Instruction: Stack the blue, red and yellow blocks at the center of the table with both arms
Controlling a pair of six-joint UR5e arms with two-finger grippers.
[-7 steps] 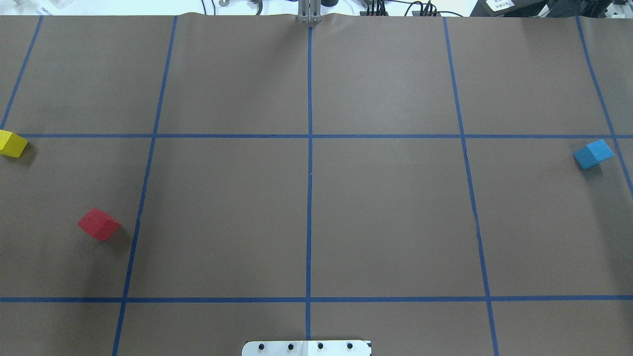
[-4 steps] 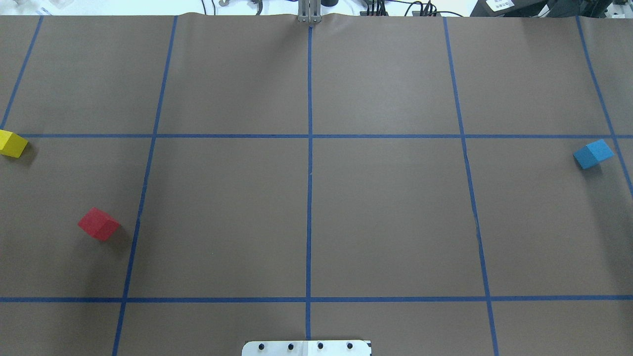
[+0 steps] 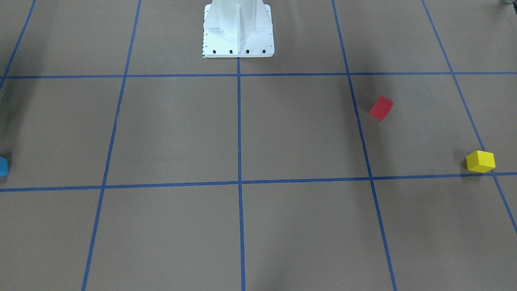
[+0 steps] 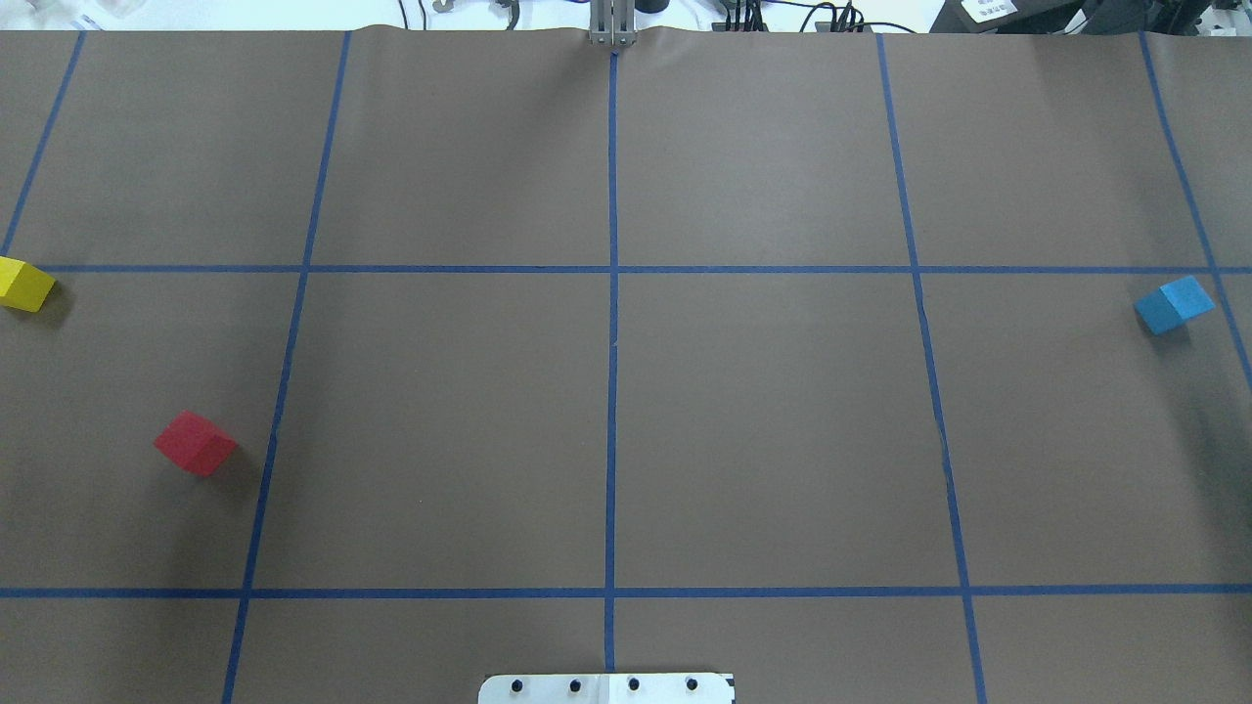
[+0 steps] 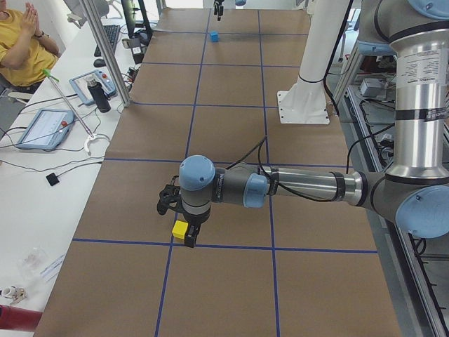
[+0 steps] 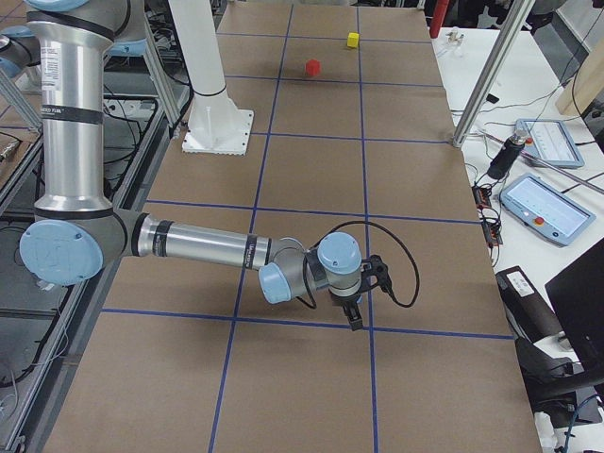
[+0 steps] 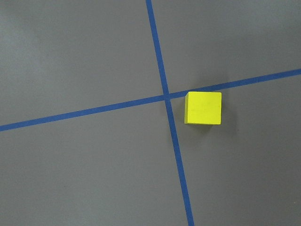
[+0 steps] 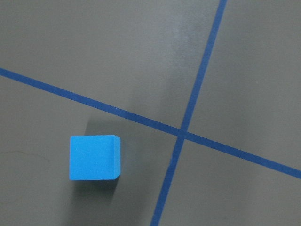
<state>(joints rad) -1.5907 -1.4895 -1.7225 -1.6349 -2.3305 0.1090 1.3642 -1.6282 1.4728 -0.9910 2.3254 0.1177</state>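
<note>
Brown table with blue grid; yellow block, red block, blue block.

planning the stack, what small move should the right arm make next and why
Probably shift the right pincer to centre it over the blue block before lowering. In the right wrist view the block sits low and left of the middle, lying free with nothing gripping it, so a straight descent would likely miss it.

The near left arm's tool hangs close by the yellow block — the blue block lies far off.
</note>
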